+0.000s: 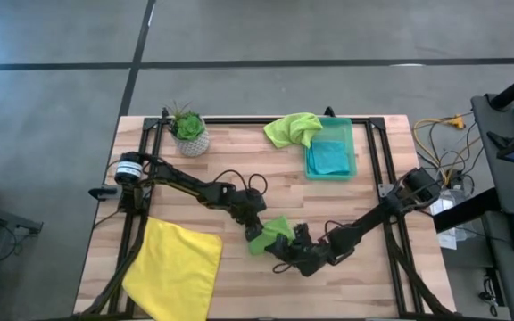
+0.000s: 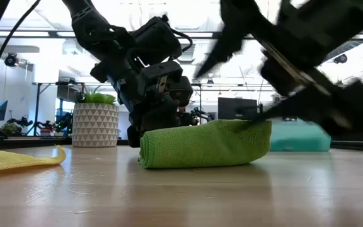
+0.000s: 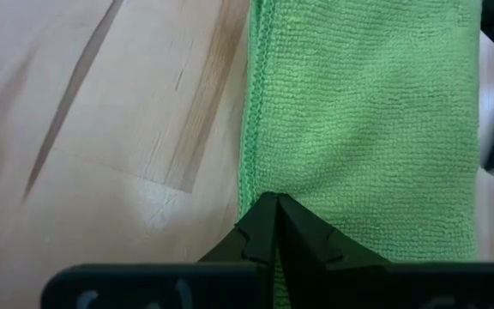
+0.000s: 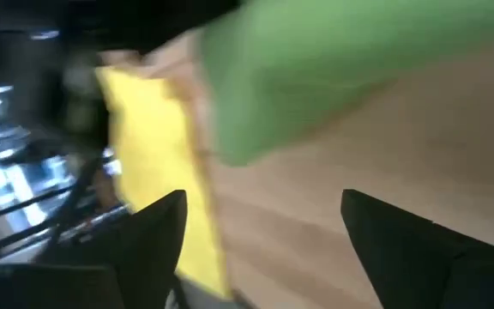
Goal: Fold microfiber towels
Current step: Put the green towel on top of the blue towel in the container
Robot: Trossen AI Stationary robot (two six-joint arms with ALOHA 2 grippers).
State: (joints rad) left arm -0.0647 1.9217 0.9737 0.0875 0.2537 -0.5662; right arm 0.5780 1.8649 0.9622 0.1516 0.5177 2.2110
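Note:
A lime green microfiber towel (image 1: 271,234) lies folded into a thick strip on the wooden table, near its middle front. My left gripper (image 1: 256,225) is shut on its left end. My right gripper (image 4: 264,236) stands open just off the towel's near right side, with nothing between its fingers. A yellow towel (image 1: 177,267) lies flat at the front left. A second lime towel (image 1: 293,129) lies crumpled at the back, partly over the rim of a green bin (image 1: 353,147). A teal towel (image 1: 328,159) lies inside the bin. My left gripper pinches the folded green towel's end (image 3: 268,184) between its two shut fingers, close to the stitched hem. The fingers slant down from the table's left side. The towel lies along the table with several layers stacked, its whole length resting on the wood. My right gripper is blurred beside the towel's right end (image 2: 260,126); whether it touches the cloth I cannot tell.
A potted plant (image 1: 188,132) in a patterned white pot stands at the back left. Black frame rails (image 1: 373,160) run along the table's sides and back. Bare wood lies between the green towel and the bin.

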